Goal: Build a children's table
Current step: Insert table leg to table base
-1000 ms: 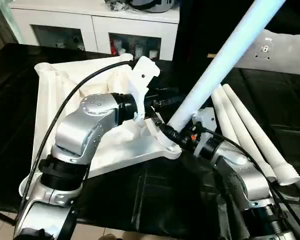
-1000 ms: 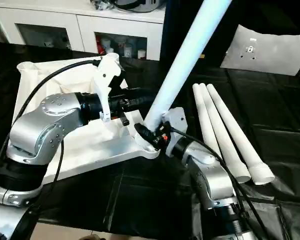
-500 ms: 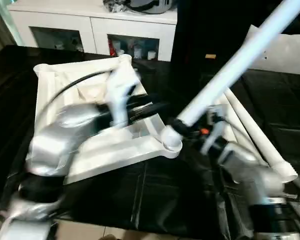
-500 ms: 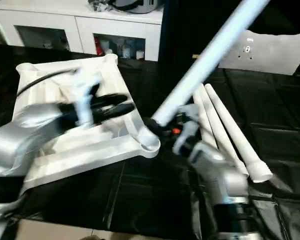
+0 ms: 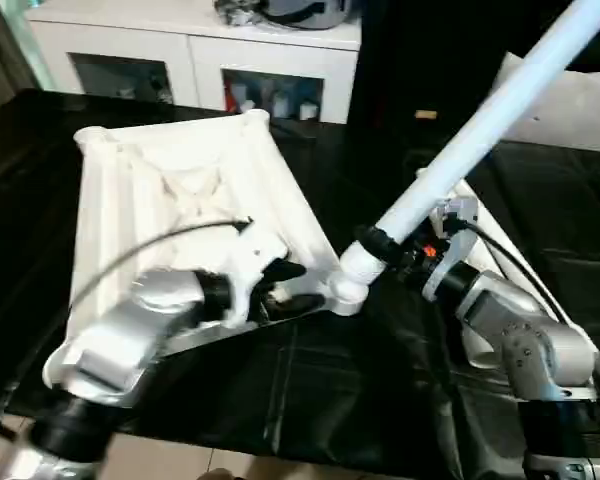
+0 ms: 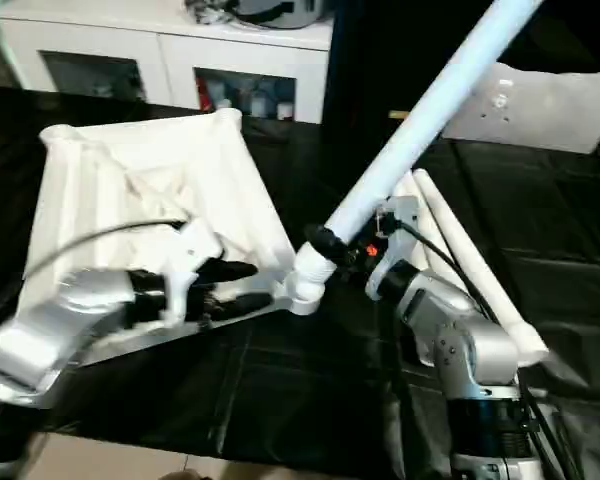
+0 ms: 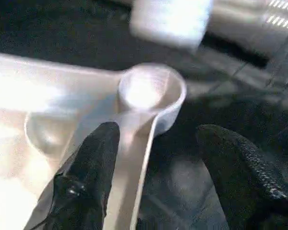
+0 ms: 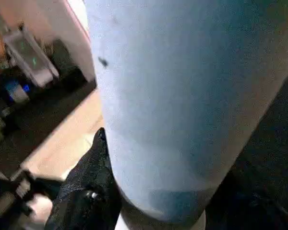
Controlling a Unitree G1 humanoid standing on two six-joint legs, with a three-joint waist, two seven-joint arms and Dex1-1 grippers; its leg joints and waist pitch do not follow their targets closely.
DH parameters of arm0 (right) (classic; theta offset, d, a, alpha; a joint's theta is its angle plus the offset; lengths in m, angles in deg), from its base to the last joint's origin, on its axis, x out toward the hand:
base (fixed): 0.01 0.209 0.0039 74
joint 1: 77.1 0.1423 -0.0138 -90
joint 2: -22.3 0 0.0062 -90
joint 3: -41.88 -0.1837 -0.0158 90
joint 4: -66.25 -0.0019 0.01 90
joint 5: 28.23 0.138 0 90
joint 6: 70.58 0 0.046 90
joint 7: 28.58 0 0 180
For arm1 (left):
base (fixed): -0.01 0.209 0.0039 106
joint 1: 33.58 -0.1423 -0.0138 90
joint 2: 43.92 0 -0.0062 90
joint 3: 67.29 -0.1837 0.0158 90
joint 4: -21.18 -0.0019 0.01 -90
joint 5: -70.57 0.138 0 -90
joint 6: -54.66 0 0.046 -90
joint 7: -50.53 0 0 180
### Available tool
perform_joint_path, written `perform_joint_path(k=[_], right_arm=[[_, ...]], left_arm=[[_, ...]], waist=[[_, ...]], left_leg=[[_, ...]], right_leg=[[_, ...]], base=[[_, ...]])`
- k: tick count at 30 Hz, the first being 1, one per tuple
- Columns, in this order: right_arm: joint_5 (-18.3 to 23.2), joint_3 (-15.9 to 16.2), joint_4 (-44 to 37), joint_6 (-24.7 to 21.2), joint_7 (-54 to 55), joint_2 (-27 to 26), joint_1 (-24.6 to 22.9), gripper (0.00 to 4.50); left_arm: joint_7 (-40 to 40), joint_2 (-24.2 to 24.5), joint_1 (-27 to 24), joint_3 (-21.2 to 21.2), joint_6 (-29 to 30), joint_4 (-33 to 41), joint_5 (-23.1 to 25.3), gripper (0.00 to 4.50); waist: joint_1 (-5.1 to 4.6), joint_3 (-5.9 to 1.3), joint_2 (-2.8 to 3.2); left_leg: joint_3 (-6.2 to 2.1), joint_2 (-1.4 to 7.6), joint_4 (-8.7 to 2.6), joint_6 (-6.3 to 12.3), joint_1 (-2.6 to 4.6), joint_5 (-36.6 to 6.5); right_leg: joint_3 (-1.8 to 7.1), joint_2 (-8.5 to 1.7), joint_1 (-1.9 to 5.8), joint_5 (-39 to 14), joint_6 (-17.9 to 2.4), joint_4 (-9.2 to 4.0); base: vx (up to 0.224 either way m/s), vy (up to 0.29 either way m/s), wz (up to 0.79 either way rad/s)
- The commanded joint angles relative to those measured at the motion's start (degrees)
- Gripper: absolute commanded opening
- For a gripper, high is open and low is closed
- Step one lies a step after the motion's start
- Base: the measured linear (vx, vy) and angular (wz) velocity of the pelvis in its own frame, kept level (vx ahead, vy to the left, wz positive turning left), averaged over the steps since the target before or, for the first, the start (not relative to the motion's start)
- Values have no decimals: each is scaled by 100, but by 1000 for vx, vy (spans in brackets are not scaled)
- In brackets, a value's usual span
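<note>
Just ahead of the left gripper (image 7: pixel 153 167), fingers apart: tabletop (image 5: pixel 170 190) corner socket (image 7: pixel 151 93). Right gripper (image 5: pixel 392 255) clamps a leg (image 5: pixel 480 130), long axis slanting up away, foot at that socket.

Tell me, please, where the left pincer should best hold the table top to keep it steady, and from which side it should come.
Probably the thin edge wall of the table top just beside the near corner socket, approached from the robot's side. The left pincer already straddles that wall, one finger inside and one outside; the wall is thin enough to pinch, whereas the socket is round and wide.
</note>
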Motion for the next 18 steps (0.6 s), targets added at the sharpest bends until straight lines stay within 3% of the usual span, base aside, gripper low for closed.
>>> perform_joint_path(k=[1, 3, 6, 8, 9, 10, 13, 18], right_arm=[[338, -243, -245, -187, 107, -53, 111, 190], [354, -265, -256, -208, 113, -55, 119, 190], [17, -45, -337, -98, 70, 90, 68, 190], [-85, 43, -348, -51, 41, 143, 48, 190], [-276, 233, -377, 58, -44, 255, 5, 190], [-765, 734, -433, 264, -169, 551, -90, 190], [-956, 975, -464, 374, -244, 654, -139, 190], [-1357, 1258, -423, 678, -276, 769, -154, 190]], left_arm=[[-24, 62, -86, -195, -130, -130, 191, 307], [-47, 63, -113, -238, -130, -187, 233, 307], [4, 72, -182, -341, -146, -315, 290, 288], [-11, 60, -182, -347, -148, -343, 298, 259], [-5, 63, -181, -388, -186, -387, 340, 252], [-93, 88, -162, -540, -512, -579, 619, 244], [-140, 62, -138, -571, -729, -726, 726, 210], [-17, -27, -6, -483, -1031, -900, 652, 177]], waist=[[27, -396, 50], [31, -397, 59], [39, -390, 62], [40, -388, 60], [39, -387, 61], [56, -379, 50], [49, -381, 53], [58, -371, 51]], left_leg=[[-104, 282, -390, 41, 41, -653], [-99, 286, -390, 42, 51, -681], [-100, 289, -399, -2, 47, -662], [-99, 287, -398, -21, 52, -714], [-98, 286, -399, -26, 50, -740], [-112, 295, -396, -29, 40, -757], [-107, 288, -396, -20, 43, -814], [-103, 300, -400, -13, 67, -973]], right_leg=[[289, -438, 307, -900, -1023, -476], [288, -430, 296, -889, -1022, -476], [285, -427, 292, -810, -1025, -470], [287, -439, 292, -889, -1028, -475], [293, -444, 296, -926, -1041, -481], [278, -435, 299, -1010, -971, -511], [302, -456, 297, -1117, -876, -511], [302, -457, 267, -1271, -938, -534]], base=[[0, 0, 0], [0, 0, 0], [0, 0, 0], [0, 0, 0], [0, 0, 0], [0, 0, 0], [0, 0, 0], [0, 0, 0]])
